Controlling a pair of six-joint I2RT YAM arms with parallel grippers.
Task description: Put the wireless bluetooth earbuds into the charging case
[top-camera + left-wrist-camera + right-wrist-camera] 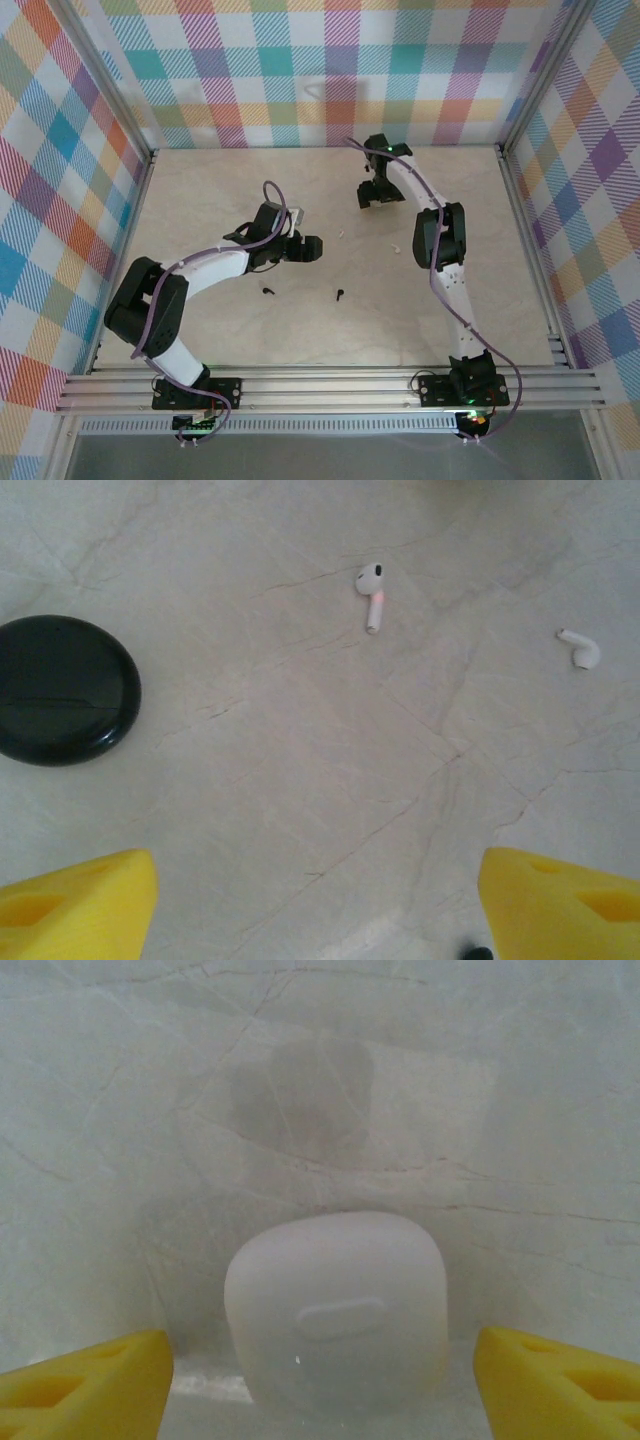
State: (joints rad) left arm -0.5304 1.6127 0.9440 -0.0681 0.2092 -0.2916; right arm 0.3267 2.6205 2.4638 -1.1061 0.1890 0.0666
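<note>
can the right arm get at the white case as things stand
Probably yes: the white case sits on the table, centred between the right arm's open jaws. The wrist view shows a gap on each side and nothing between the jaws and the case.

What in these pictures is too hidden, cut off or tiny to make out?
White case, right wrist view: blurred, its base cut by the bottom edge.
Black earbuds, top view: too small to show any detail.
Dark speck, left wrist view: cut off by the bottom edge; unidentifiable.
</note>
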